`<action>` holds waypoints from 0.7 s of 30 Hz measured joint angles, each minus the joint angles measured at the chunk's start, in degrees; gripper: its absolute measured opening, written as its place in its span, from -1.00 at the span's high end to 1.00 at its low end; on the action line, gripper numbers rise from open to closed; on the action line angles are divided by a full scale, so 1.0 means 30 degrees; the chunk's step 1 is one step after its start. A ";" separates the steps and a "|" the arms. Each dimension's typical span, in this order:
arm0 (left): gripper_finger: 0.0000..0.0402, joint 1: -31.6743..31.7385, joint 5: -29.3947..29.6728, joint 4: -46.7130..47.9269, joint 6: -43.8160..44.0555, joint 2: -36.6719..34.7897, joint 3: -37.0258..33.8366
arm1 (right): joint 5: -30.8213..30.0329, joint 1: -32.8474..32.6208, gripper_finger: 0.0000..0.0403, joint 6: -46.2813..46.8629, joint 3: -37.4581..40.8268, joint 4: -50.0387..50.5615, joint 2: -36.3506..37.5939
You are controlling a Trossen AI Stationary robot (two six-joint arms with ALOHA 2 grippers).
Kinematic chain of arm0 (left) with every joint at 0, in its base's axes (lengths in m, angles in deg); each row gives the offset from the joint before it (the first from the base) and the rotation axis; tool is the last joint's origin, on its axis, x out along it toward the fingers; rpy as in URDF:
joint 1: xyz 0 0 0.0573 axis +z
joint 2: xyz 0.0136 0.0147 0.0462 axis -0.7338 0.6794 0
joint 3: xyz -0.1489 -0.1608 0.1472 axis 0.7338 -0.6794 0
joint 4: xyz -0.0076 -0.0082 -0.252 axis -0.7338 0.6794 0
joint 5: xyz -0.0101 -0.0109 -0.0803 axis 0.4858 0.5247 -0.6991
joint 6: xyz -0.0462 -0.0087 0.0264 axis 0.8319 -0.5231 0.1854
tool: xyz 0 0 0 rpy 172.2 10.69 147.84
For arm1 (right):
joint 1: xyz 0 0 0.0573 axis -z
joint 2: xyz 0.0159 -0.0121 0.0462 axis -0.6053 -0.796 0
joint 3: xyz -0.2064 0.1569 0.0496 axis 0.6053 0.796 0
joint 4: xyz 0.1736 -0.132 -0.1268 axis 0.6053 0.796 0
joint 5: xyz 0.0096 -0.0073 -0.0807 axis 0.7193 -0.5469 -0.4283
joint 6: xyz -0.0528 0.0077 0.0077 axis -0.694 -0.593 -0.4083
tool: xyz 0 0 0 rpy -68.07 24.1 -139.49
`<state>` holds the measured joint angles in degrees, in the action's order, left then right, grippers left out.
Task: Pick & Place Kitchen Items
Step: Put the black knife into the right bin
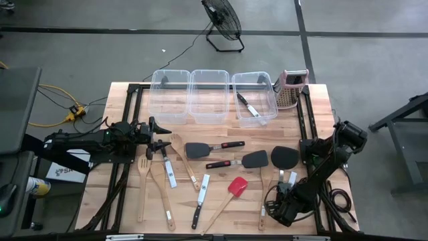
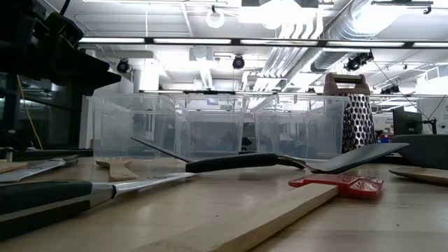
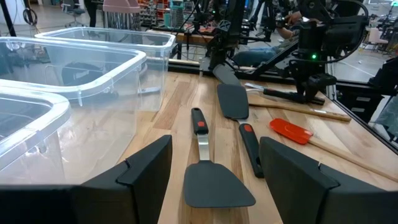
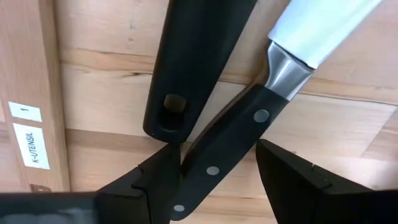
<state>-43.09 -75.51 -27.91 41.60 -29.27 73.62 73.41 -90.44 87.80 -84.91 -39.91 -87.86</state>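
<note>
Kitchen items lie flat and spread over the wooden table (image 1: 134, 94): pale wooden spoons (image 1: 143, 181), black turners (image 1: 200, 150), a red-headed spatula (image 1: 237, 186) and black-handled knives (image 1: 200, 201). My right gripper (image 1: 284, 201) points down at the near right, open. Its fingers (image 4: 155, 180) stand on either side of a knife's riveted black handle (image 4: 217, 162). The end of a black turner's handle (image 4: 171, 102) lies beside it. My left gripper (image 1: 166, 136) waits open and level at the left, above the table; a turner (image 3: 214, 183) lies before it. My right gripper comes from above with its fingers across the knife's handle (image 4: 205, 171), which lies flat on the table. One finger (image 4: 163, 163) stands right against the handle's side. Whether it touches the handle, I cannot tell.
Three clear bins (image 1: 208, 94) stand in a row at the far edge; the right one (image 1: 254, 100) holds a knife. A metal box grater (image 1: 291, 87) stands right of them. Cables (image 1: 338, 197) lie by the right arm's base.
</note>
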 joint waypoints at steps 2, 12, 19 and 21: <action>-0.19 -0.0007 0.0000 0.0000 0.0000 0.0005 0.0000 | 0.0177 -0.0034 0.08 -0.0074 0.0000 0.0058 -0.0001; -0.19 0.0000 0.0000 0.0000 0.0007 0.0000 0.0000 | 0.1125 -0.0564 0.56 -0.0200 0.0040 0.0200 -0.0033; -0.19 -0.0007 0.0000 0.0000 0.0000 0.0000 0.0000 | 0.1746 -0.0770 0.59 -0.0268 0.0073 0.0255 0.0000; -0.19 -0.0001 -0.0003 -0.0003 0.0005 0.0003 -0.0003 | 0.1731 -0.0810 0.59 -0.0286 0.0082 0.0328 0.0102</action>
<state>-43.09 -75.51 -27.92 41.62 -29.26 73.61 78.60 -92.87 86.94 -84.66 -38.93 -87.55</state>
